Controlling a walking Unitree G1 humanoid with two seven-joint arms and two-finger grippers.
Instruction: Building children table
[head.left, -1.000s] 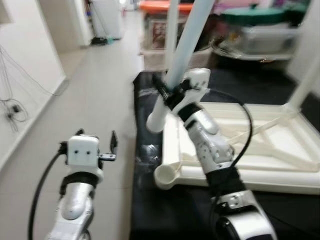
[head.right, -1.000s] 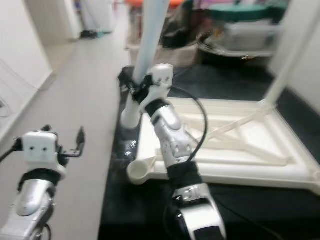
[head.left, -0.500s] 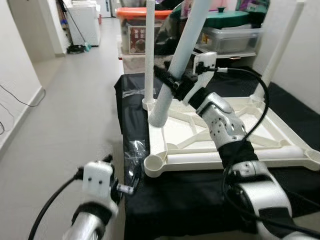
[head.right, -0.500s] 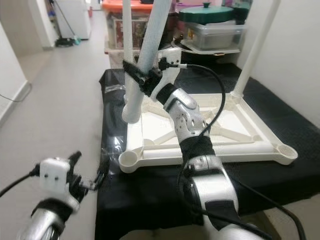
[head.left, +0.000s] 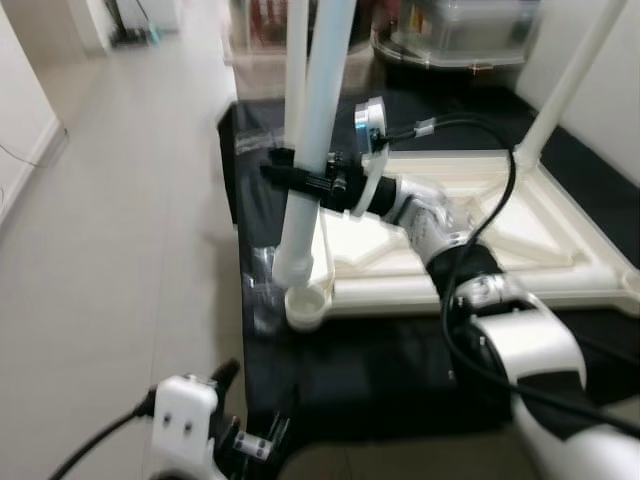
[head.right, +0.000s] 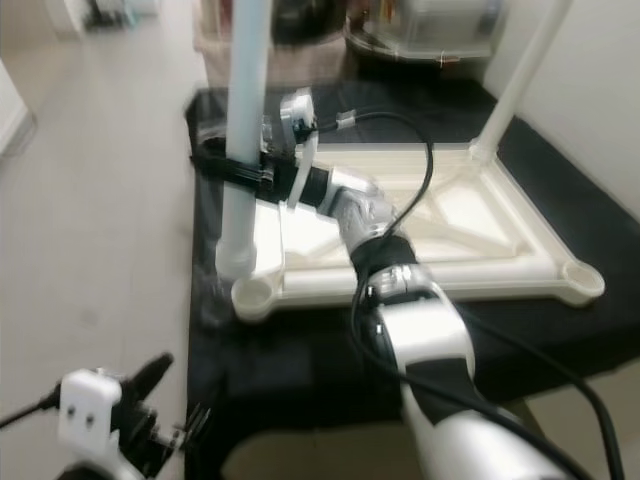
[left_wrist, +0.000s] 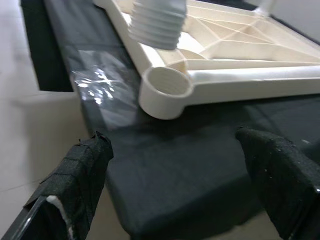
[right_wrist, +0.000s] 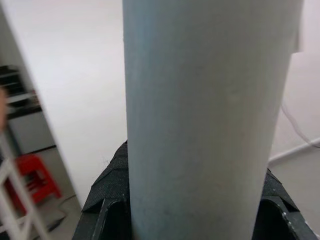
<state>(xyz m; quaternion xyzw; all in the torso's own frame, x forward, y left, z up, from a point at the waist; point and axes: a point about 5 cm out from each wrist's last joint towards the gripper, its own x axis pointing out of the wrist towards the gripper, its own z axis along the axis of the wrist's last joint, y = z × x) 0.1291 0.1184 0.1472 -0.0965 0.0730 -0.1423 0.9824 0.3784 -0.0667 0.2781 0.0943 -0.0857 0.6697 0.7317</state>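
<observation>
The cream table top (head.left: 480, 270) lies upside down on a black cloth (head.left: 380, 370). My right gripper (head.left: 308, 184) is shut on a pale table leg (head.left: 318, 110), which it holds nearly upright. The leg's threaded lower end (left_wrist: 157, 22) hangs just above the near left corner socket (head.left: 305, 306), without touching it. In the right wrist view the leg (right_wrist: 210, 115) sits between both black fingers (right_wrist: 107, 200). My left gripper (head.left: 250, 408) is low at the cloth's front edge, open and holding nothing, with its fingers (left_wrist: 80, 175) pointed toward the socket (left_wrist: 167, 90).
Two more legs stand fitted in the top, one at the far left corner (head.left: 296, 60) and one at the far right (head.left: 560, 90). Clear storage bins (head.left: 450, 30) stand behind. Crinkled plastic wrap (head.left: 262, 290) lies on the cloth by the socket. Bare floor (head.left: 120, 220) stretches left.
The right gripper has swung the leg from a tilt to nearly upright and brought its lower end over the near left socket. The left arm has dropped lower. The camera has shifted.
</observation>
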